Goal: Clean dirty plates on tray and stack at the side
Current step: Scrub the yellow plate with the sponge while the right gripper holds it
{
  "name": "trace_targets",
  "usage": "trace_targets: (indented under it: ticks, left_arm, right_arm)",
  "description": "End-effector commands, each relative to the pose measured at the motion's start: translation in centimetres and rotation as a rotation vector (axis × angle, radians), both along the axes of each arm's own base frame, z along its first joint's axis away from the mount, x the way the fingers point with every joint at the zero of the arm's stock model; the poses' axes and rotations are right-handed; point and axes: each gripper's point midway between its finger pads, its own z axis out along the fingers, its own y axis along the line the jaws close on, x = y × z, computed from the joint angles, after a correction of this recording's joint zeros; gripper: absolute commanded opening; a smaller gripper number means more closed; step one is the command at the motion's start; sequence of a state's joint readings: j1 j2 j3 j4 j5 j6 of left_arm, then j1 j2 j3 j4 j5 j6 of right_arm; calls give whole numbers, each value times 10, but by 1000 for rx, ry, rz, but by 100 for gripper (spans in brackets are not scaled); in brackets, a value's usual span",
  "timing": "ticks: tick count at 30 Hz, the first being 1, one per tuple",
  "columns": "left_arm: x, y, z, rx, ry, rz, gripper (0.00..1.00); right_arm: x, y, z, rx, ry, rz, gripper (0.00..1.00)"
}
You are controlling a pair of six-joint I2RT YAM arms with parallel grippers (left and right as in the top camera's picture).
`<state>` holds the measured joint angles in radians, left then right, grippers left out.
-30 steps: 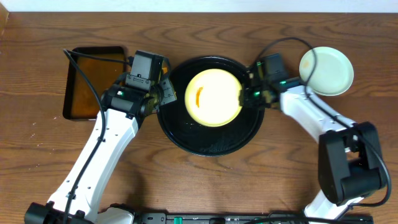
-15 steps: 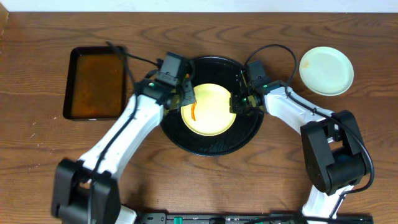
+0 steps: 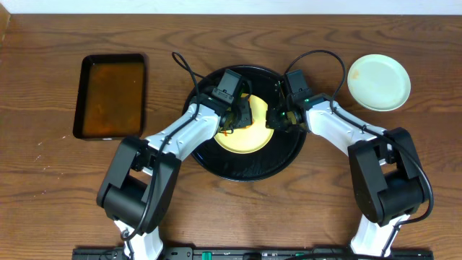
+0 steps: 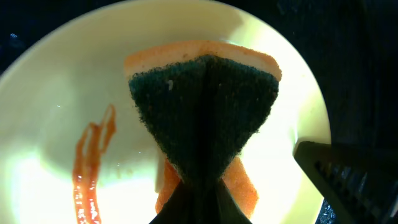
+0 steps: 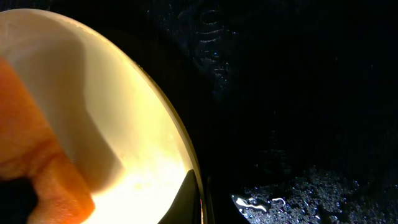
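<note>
Our left gripper [image 3: 240, 115], clamped on the sponge [image 4: 205, 106], has swung from the liquid tray [image 3: 112, 94] onto the yellow plate [image 3: 253, 141] in the black tray [image 3: 245, 167], while our right gripper [image 3: 277, 120] pinches the plate's rim, so we judge scrubbing the orange streak [image 4: 87, 168] can begin.

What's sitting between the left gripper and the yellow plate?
A sponge, orange with a dark green scrub face, pinched in the left gripper over the yellow plate. The left wrist view shows it.
</note>
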<state>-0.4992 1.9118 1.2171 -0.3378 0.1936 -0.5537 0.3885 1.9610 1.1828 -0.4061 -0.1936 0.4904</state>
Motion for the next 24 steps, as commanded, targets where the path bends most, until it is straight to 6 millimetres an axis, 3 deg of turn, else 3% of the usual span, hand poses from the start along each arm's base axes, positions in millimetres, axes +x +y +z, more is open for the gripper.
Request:
trace_targets:
  ticks: [1, 5, 8, 11, 15, 21, 23, 24]
  left_arm:
    - [-6, 1, -18, 2, 58, 35, 8]
    - [-18, 10, -39, 53, 132, 55, 7]
    - [-23, 50, -52, 243, 146, 117, 8]
    - [-26, 75, -48, 358, 138, 50, 7]
    - [-14, 112, -25, 526, 67, 85, 8]
    - [8, 99, 21, 460, -61, 80, 7]
    - [11, 85, 29, 379, -77, 65, 8]
    - [11, 68, 31, 283, -75, 48, 7]
  right_arm:
    - [1, -17, -18, -82, 17, -51, 1]
    - [1, -17, -18, -83, 19, -51, 1]
    - [1, -17, -18, -84, 20, -51, 1]
    - [0, -18, -18, -86, 23, -51, 1]
    - [0, -18, -18, -88, 22, -52, 1]
    - [0, -19, -19, -95, 24, -58, 1]
    - [0, -19, -19, -95, 24, -58, 1]
    - [0, -19, -19, -94, 24, -58, 1]
